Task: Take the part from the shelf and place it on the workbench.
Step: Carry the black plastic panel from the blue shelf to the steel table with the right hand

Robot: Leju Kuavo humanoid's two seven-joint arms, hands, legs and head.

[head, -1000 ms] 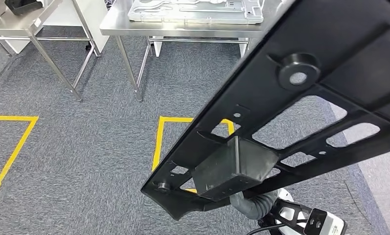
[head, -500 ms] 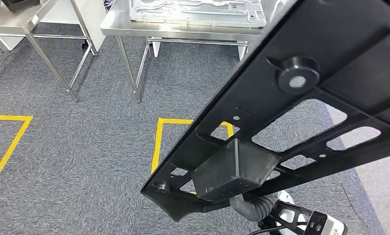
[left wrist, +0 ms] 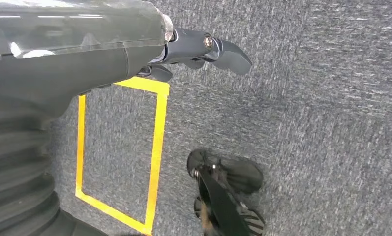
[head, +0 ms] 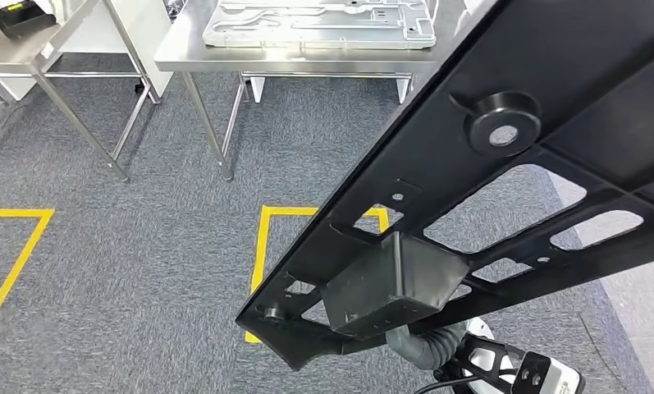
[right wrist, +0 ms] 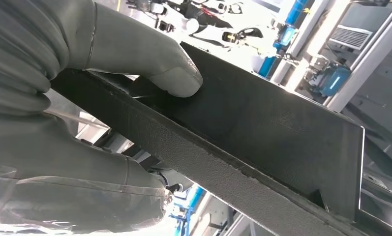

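A long black plastic part (head: 487, 189) with cut-outs, a round boss and a boxy block slants across the right half of the head view, carried above the carpet. My right hand (right wrist: 85, 98) grips its edge, the thumb (right wrist: 176, 78) pressed on the flat face of the part (right wrist: 262, 123). The steel workbench (head: 290, 59) stands ahead at the top of the head view, some way beyond the part. My left hand (left wrist: 135, 49) hangs over the carpet with nothing in it, a dark finger (left wrist: 226, 51) reaching out.
A grey metal plate (head: 319, 20) lies on the workbench. A second steel table (head: 36, 53) stands to the left with a black object (head: 16, 15) on it. Yellow tape squares (head: 262, 246) mark the grey carpet between me and the tables.
The whole floor scene has shifted a little in the head view, so the camera has moved. The part keeps its place in the picture, still held by my right hand.
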